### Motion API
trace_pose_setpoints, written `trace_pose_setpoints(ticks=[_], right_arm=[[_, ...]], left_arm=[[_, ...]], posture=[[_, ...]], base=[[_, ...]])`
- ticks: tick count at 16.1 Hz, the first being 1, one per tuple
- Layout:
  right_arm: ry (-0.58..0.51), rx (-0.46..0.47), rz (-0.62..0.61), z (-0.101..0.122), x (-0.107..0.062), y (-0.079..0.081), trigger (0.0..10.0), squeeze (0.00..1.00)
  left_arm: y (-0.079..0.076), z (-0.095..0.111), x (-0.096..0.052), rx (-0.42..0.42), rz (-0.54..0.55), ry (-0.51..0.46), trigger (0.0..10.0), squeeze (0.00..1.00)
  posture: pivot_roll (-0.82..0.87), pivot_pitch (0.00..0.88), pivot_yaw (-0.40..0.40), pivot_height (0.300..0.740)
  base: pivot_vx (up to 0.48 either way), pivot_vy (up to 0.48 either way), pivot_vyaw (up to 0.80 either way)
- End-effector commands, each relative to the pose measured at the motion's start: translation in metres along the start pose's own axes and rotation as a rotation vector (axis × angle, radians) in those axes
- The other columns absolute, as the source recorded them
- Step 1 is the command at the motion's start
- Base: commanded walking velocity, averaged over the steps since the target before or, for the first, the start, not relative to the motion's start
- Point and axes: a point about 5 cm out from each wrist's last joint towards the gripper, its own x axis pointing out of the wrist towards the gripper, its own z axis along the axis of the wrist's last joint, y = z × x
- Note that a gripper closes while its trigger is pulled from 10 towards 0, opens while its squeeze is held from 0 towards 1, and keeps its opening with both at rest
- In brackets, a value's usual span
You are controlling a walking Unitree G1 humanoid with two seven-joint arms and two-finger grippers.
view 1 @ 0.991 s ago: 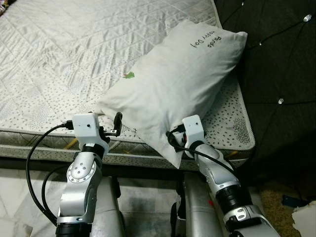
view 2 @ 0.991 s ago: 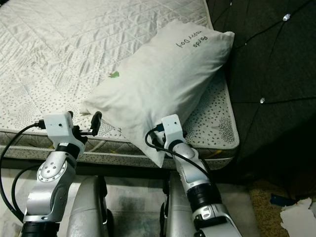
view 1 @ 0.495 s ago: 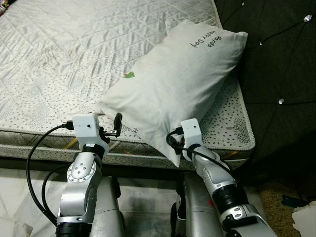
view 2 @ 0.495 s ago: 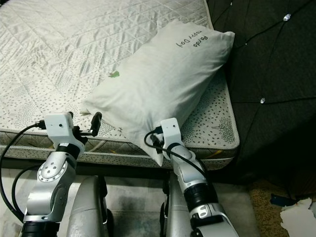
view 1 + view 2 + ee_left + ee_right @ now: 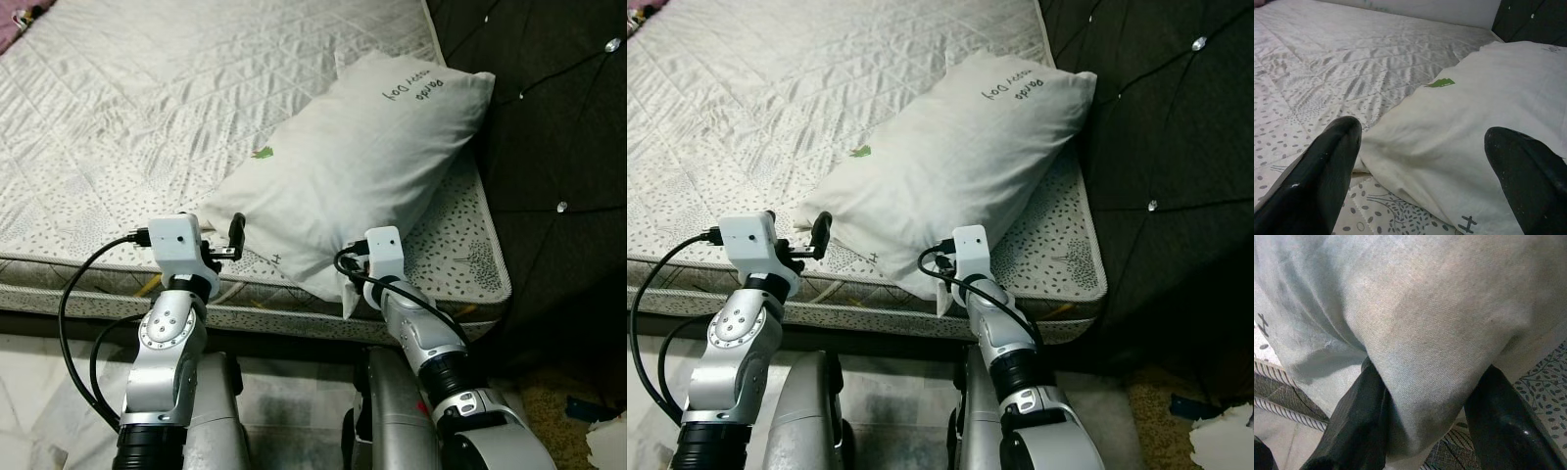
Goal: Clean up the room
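At mattress (image 5: 118, 127) edge: right gripper (image 5: 1425, 431) clamps pillow (image 5: 362, 157) corner (6 o'clock end). Left gripper (image 5: 1422, 171), fingers apart, is not holding the pillow.

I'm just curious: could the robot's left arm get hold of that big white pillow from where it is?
Probably yes: the left gripper is open, facing the white pillow's near corner with nothing between.
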Motion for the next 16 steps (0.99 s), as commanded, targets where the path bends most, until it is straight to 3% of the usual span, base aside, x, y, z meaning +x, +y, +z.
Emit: trace_pose_setpoints(ticks=[1,4,8,9,13,14,16], right_arm=[[-0.044,0.013,-0.017,0.011,0.001,-0.003,0.0,0.0],[-0.087,0.075,-0.077,0.029,0.005,-0.019,0.0,0.0],[-0.176,0.147,-0.178,0.074,0.006,-0.059,0.0,0.0],[-0.212,0.158,-0.221,0.091,0.003,-0.076,0.0,0.0],[-0.365,0.154,-0.396,0.155,-0.025,-0.14,0.0,0.0],[-0.38,0.154,-0.415,0.161,-0.03,-0.146,0.0,0.0],[-0.413,0.147,-0.478,0.17,-0.049,-0.177,0.0,0.0]], left_arm=[[0.003,-0.004,-0.002,0.0,0.018,0.013,10.0,0.0],[0.002,-0.005,0.0,-0.001,0.018,0.014,10.0,0.0],[0.001,-0.005,0.003,0.002,0.026,0.009,10.0,0.0],[0.001,-0.005,0.004,0.004,0.029,0.009,10.0,0.0],[0.005,-0.006,0.003,0.012,0.046,0.009,10.0,0.0],[0.005,-0.006,0.003,0.012,0.048,0.009,10.0,0.0],[0.006,-0.007,0.002,0.012,0.06,0.011,10.0,0.0]], posture=[[0.08,0.059,-0.028,0.582],[0.08,0.054,-0.026,0.582],[0.07,0.051,-0.029,0.582],[0.07,0.05,-0.03,0.582],[0.07,0.046,-0.036,0.582],[0.07,0.046,-0.036,0.582],[0.07,0.051,-0.04,0.582]], base=[[0.0,0.0,0.0],[0.0,0.0,0.0],[0.0,0.0,0.0],[0.0,0.0,0.0],[0.0,0.0,0.0],[0.0,0.0,0.0],[0.0,0.0,0.0]])
